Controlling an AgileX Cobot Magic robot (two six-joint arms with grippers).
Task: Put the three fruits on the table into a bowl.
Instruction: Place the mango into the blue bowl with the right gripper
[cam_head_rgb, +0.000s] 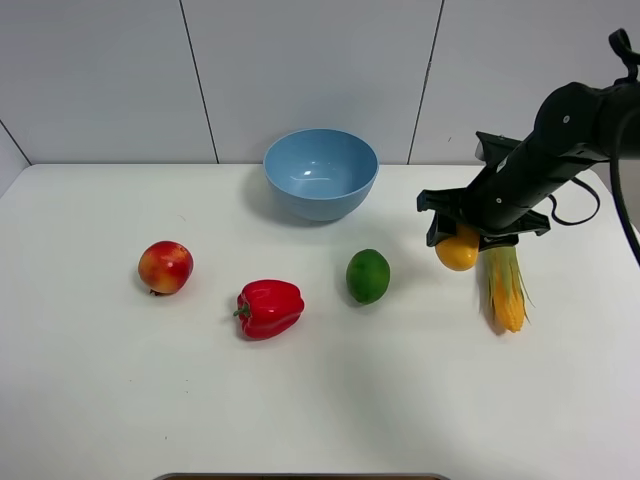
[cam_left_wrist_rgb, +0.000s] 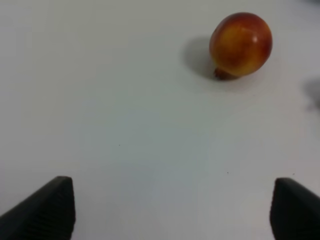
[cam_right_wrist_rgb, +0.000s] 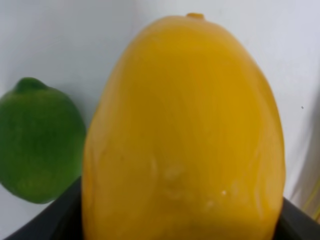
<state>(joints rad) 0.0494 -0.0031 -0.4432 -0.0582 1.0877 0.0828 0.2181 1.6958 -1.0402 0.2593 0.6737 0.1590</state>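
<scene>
1. No part of the task looks finished. The bowl (cam_head_rgb: 321, 172) is empty in the high view, and none of the three fruits is in it.
2. The first fruit is in hand. The right gripper (cam_head_rgb: 470, 228) is closed around the mango (cam_head_rgb: 457, 255), to the right of the bowl and a little nearer the camera. The mango is clear of the table (cam_head_rgb: 330, 400).
3. Two fruits are left untouched. The lime (cam_head_rgb: 367, 276) sits on the table in front of the bowl, slightly to its right. The apple (cam_head_rgb: 165, 267) lies well off to the bowl's front left.
4. The red pepper (cam_head_rgb: 270, 308), in front of the bowl and slightly to its left, and the corn cob (cam_head_rgb: 505, 288), farther right of the bowl than the mango, are not fruit. I judge they should stay where they are.
5. The left gripper (cam_left_wrist_rgb: 172, 212) appears only in the left wrist view, not in the high view. Its jaws stand well apart over bare table and hold nothing, and the apple lies ahead of them.
6. The right wrist view shows the mango close up, filling the picture, with the lime beside it. It does not show the bowl. Only the high view shows that the bowl is empty and how far each fruit lies from it.
</scene>
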